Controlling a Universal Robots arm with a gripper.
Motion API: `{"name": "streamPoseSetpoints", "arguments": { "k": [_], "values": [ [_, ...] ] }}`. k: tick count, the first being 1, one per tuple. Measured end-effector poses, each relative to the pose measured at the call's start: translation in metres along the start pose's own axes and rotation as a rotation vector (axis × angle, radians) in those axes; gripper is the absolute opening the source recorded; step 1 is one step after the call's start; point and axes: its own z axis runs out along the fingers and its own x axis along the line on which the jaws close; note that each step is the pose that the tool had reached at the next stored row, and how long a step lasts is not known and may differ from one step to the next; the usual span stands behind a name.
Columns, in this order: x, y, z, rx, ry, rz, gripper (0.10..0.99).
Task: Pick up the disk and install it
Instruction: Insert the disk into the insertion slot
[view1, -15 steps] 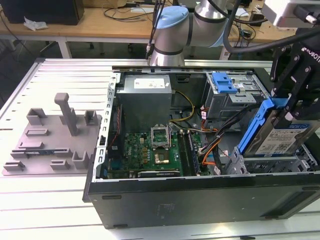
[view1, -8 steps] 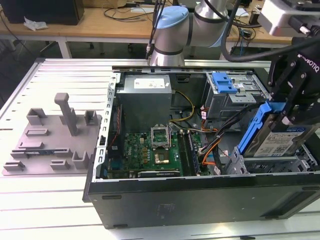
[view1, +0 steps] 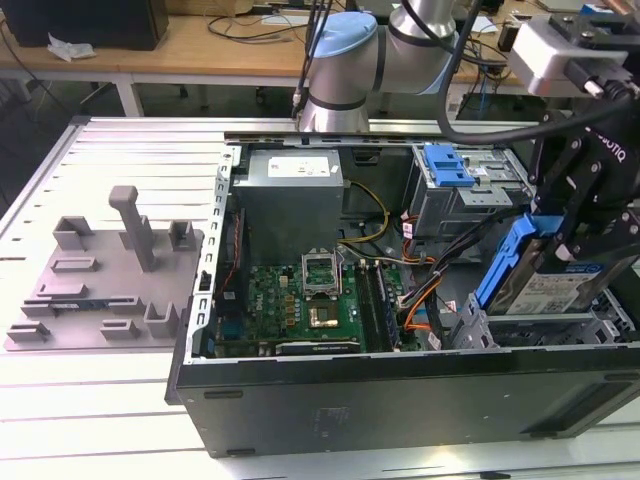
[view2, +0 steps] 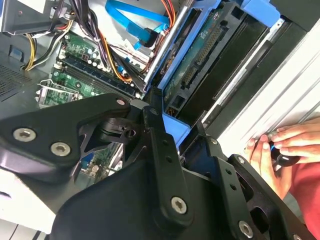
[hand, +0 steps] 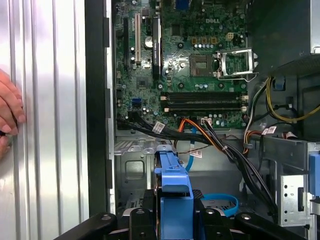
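In the exterior view, I see the gripper (view1: 572, 235) at the exterior view's right, clenched on the disk (view1: 555, 290). It holds the disk tilted, with its blue carrier (view1: 505, 258) edge toward the middle of the open computer case (view1: 300, 400). The disk hangs just above the silver drive cage (view1: 465, 325) in the case's corner, and I cannot tell whether they touch. The motherboard (view1: 300, 290) lies in the middle of the case. A grey fixture plate (view1: 100, 290) sits on the ribbed table (view1: 120, 150), well apart at the exterior view's left. In the second wrist view, the black linkages of the gripper (view2: 177, 127) close around the blue carrier (view2: 176, 129). The dark underside of the disk (view2: 200, 65) runs away from them, with orange and black cables (view2: 107, 55) and the motherboard (view2: 75, 55) beside it. A person's hand (view2: 272, 150) rests on the table near the case wall. In the first wrist view, the end of the blue carrier (hand: 174, 185) stands pinched between the fingers (hand: 145, 205), and beyond it are the cables (hand: 200, 132) and the motherboard (hand: 185, 60). The hand (hand: 9, 107) lies on the table (hand: 50, 125) outside the case wall.
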Motion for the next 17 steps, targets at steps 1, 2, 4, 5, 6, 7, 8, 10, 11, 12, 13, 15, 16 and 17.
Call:
{"name": "streamPoseSetpoints", "arguments": {
  "k": [1,2,4,5,6,7,8,10,11,12,13,15,16,17],
  "values": [
    [0.0000,0.0000,0.0009,0.000,-0.0001,0.000,0.369],
    [0.0001,0.0000,0.0015,0.000,-0.0001,0.000,0.369],
    [0.0002,0.0000,0.0036,0.000,-0.0012,0.000,0.369],
    [0.0002,0.0000,0.0039,0.000,-0.0007,0.000,0.380],
    [0.0003,0.0000,0.0041,0.000,-0.0007,0.000,0.439],
    [0.0003,0.0001,0.0041,0.000,-0.0007,0.000,0.498],
    [0.0003,0.0001,0.0042,0.000,-0.0007,0.000,0.498],
    [0.0003,0.0001,0.0042,0.000,-0.0008,0.000,0.565],
    [0.0004,0.0001,0.0042,0.000,-0.0007,0.000,0.565],
    [0.0004,0.0001,0.0042,0.000,-0.0008,0.000,0.565],
    [0.0004,0.0001,0.0042,0.000,-0.0007,0.000,0.565],
    [0.0004,0.0001,0.0042,0.000,-0.0008,0.000,0.565],
    [0.0005,0.0001,0.0042,0.000,-0.0008,0.000,0.565],
    [0.0005,0.0001,0.0042,0.000,-0.0007,0.000,0.565]
  ]
}}
